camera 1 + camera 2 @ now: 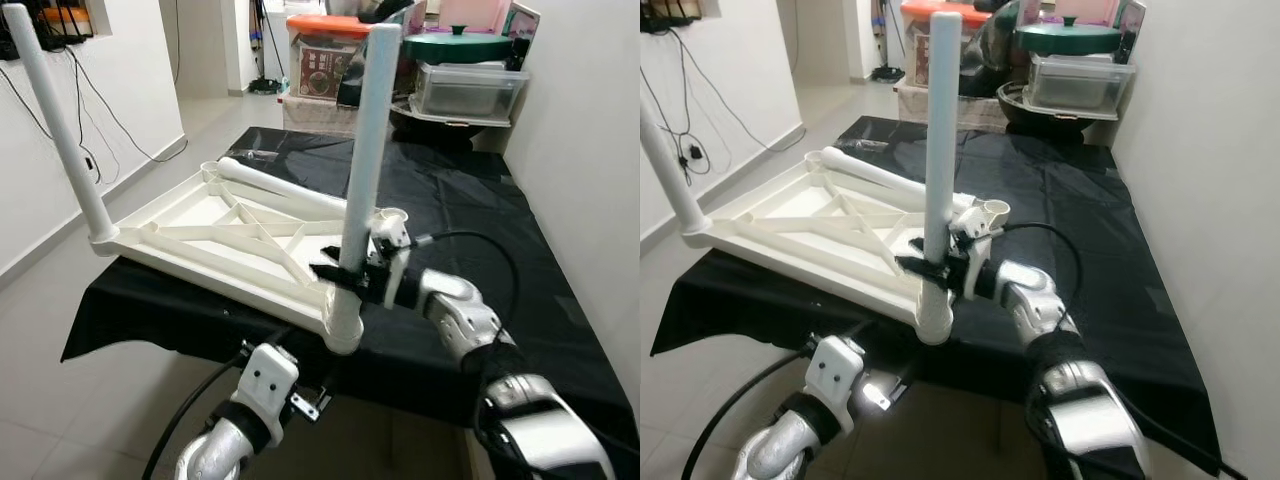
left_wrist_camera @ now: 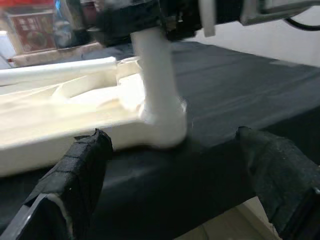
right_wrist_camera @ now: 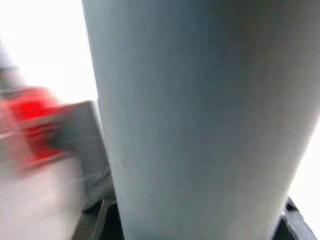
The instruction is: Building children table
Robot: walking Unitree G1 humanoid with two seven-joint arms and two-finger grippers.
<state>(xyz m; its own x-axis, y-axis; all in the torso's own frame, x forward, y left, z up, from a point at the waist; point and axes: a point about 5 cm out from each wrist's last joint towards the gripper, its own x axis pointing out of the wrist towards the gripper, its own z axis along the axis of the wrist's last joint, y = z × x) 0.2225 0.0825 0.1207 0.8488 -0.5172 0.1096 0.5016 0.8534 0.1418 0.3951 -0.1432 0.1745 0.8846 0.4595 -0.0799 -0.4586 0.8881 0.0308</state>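
White plastic tabletop [image 1: 215,235]: lies underside up on the black cloth [image 1: 470,200] at the near left corner of the work surface, so the leg sockets face up
Near leg [image 1: 365,150]: upright in the near corner socket
Right gripper [image 1: 340,272]: fingers clamped round the leg low down, likely steadying or pressing it in
Left gripper [image 2: 175,165]: below the near edge, jaws apart, nothing held
Left leg [image 1: 60,130]: standing in its socket
Spare leg [image 1: 285,188]: lying across the tabletop, not yet fitted

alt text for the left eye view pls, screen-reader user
The right end effector grips an upright white table leg seated in the near corner of an upside-down white tabletop on a black-covered table. Another leg stands at the near-left corner.
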